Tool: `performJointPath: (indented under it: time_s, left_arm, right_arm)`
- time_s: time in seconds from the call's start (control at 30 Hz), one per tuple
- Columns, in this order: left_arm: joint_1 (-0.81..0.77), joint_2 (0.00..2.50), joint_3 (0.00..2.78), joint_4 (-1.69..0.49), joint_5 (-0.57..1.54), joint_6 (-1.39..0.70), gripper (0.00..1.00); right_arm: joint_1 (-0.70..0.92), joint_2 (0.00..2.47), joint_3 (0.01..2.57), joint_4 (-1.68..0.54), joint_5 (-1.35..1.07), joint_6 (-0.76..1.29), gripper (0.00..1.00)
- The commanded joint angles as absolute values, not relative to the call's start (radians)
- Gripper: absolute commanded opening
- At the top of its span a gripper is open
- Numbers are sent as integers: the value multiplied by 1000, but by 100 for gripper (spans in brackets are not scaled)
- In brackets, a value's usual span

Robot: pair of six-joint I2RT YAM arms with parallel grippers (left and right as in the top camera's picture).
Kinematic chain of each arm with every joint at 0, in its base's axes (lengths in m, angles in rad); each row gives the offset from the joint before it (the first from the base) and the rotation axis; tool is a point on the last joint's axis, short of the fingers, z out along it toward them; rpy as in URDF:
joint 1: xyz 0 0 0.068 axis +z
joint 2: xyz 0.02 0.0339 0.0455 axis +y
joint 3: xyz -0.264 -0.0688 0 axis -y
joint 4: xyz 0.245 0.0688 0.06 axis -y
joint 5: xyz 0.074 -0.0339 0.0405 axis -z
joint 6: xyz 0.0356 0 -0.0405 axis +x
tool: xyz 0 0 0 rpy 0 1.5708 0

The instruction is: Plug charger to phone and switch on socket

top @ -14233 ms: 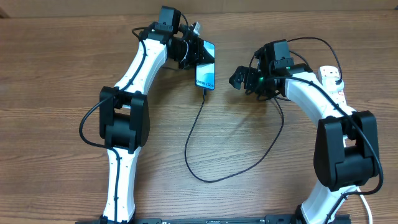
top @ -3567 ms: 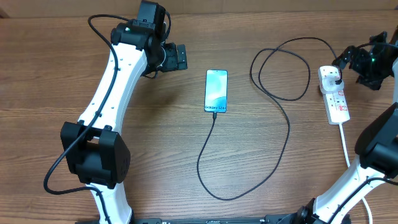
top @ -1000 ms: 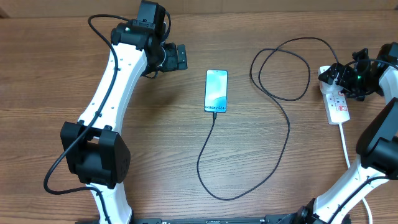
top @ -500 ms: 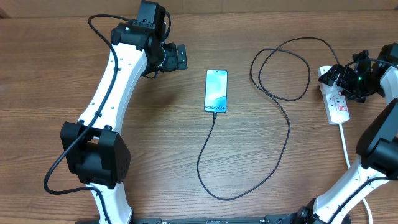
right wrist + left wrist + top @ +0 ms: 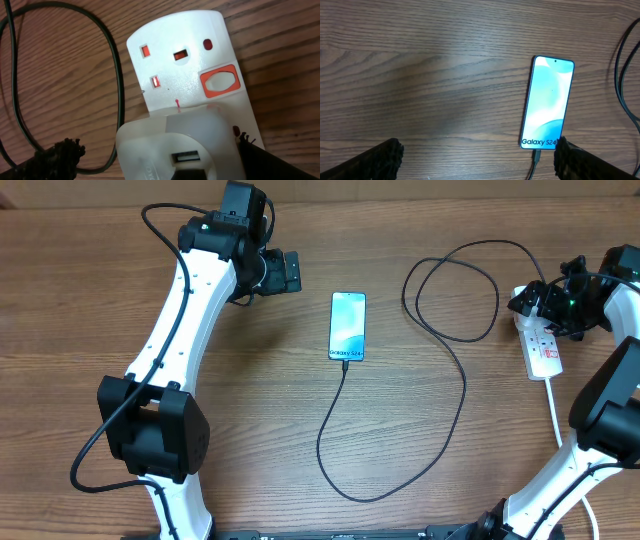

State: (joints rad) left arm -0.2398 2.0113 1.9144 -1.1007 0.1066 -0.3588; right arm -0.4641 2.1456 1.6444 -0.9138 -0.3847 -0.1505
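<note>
The overhead camera hangs above the table (image 5: 260, 410) and looks straight down from far away, so it takes in the phone (image 5: 348, 326) and the socket (image 5: 543, 352) together. The left wrist camera sits left of the phone and looks down at the wood from nearer. The phone (image 5: 547, 109) is what it shares with the overhead view. The right wrist camera, far right of the phone, looks at the socket (image 5: 187, 65) from very close. It shares this socket with the overhead view.
</note>
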Motion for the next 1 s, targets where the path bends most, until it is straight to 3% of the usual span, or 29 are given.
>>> performJointPath:
  time_s: [0.0, 0.37, 0.97]
  left_arm:
    - [-236, 1987, 1934, -1103, 93, -336, 100]
    - [-236, 1988, 1934, -1103, 94, -336, 100]
    - [-236, 1987, 1934, -1103, 94, -336, 100]
  right_arm:
    - [-421, 2157, 1623, -952, -465, -128, 100]
    - [-421, 2157, 1623, -924, -331, -78, 100]
    - [-421, 2157, 1650, -926, -333, -76, 100]
